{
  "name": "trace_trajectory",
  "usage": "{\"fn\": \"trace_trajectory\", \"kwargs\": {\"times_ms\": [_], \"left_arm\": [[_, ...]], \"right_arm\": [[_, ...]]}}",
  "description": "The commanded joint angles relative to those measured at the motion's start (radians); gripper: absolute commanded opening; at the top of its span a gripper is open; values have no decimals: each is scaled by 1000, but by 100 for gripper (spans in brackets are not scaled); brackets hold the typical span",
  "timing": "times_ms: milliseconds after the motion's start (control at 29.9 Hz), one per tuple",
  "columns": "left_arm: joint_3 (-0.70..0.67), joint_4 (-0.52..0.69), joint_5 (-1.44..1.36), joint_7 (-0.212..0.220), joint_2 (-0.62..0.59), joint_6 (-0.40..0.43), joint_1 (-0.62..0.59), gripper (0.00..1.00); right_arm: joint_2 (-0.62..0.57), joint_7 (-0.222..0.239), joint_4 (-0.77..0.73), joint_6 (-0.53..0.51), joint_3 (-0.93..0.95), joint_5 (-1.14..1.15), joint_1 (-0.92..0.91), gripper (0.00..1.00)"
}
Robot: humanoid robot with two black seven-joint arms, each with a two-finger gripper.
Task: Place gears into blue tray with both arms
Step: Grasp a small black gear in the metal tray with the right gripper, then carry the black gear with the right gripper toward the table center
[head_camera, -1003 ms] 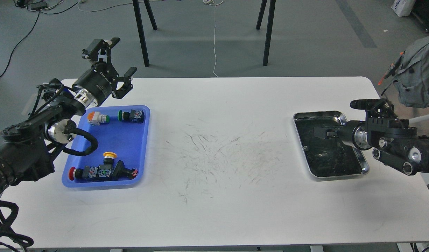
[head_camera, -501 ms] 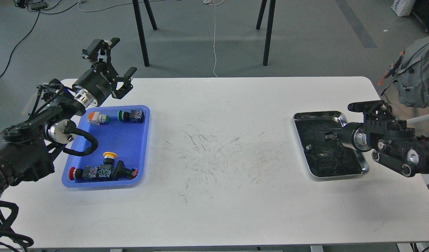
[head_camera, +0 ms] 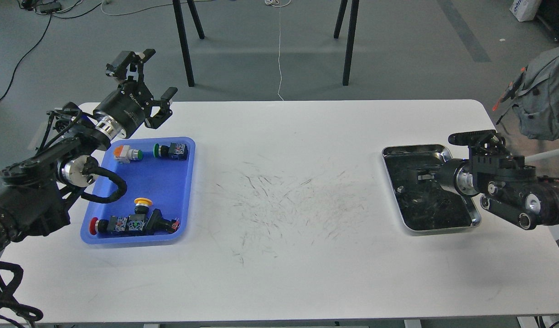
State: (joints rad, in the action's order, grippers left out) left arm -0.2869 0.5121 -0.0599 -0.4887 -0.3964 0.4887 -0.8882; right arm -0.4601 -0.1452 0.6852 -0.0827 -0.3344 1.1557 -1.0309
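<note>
Left arm [head_camera: 56, 173], raised above the far-left corner of the table [head_camera: 279, 273]; its gripper [head_camera: 145, 79] points up and away with the two fingers well apart and nothing between them, a posture that seems chosen to keep the tray beneath it clear for a delivery. Blue tray [head_camera: 165, 182], near the left edge of the table, partly overlapped by the arm; it holds only push-button switches, namely an orange-capped one [head_camera: 126, 154] and a green-capped one [head_camera: 170, 151] at the far end, and a yellow-capped one [head_camera: 142, 204] with a red-capped cluster [head_camera: 133, 224] at the near end; no gears are visible in it, so the transfer appears not yet accomplished. Centre of the table, bare but scuffed, offering an unobstructed path between the trays. Silver tray [head_camera: 443, 150], well apart to the right, its dark interior the likely source of gears; a small pale speck shows there, but no gear can be distinguished against the black. Right arm [head_camera: 512, 191], reaching in low from the right edge; its gripper [head_camera: 421, 175] lies over the silver tray, presumably to pick; the fingers merge with the dark interior, so whether they stand apart or together cannot be told.
</note>
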Motion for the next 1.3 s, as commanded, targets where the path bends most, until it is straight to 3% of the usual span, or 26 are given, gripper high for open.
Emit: {"fn": "trace_trajectory", "kwargs": {"times_ms": [0, 401, 568, 902, 1103, 1270], "left_arm": [[0, 0, 0, 0, 2, 0, 1, 100], [0, 0, 0, 0, 2, 0, 1, 100], [0, 0, 0, 0, -1, 0, 0, 100], [0, 0, 0, 0, -6, 0, -3, 100], [0, 2, 2, 0, -15, 0, -2, 100], [-9, 11, 2, 0, -50, 0, -2, 100]], "right_arm": [[1, -4, -3, 0, 0, -1, 0, 55], [0, -39, -6, -2, -25, 1, 2, 18], [0, -47, -3, -5, -25, 1, -1, 8], [3, -66, 14, 1, 9, -8, -61, 6], [12, -68, 89, 0, 195, -7, -80, 4], [101, -73, 143, 27, 207, -2, -107, 2]]}}
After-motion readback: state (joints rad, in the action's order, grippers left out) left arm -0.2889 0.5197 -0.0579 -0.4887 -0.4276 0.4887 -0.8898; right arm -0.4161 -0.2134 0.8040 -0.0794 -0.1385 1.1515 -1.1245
